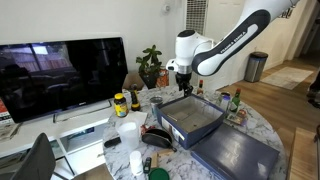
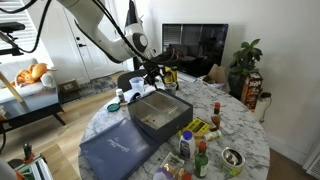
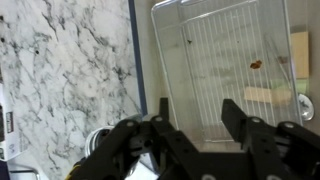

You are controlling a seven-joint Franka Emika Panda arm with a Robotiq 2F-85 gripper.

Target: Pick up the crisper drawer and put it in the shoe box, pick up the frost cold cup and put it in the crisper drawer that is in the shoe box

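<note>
Here our gripper hangs wide open, holding nothing, above the clear ribbed plastic crisper drawer lying inside the blue-grey rectangular plastic shoe box. The drawer extends toward twelve o'clock, its long axis running twelve-to-six.

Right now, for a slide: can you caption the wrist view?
Open gripper above the clear ribbed crisper drawer lying in the shoe box, marble table beside it.

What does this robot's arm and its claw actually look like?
The arm is built of smooth, rounded white segments with dark bands at the joints. The gripper at its tip is black, with two chunky, angular fingers. Loose black cables hang along the arm.
</note>
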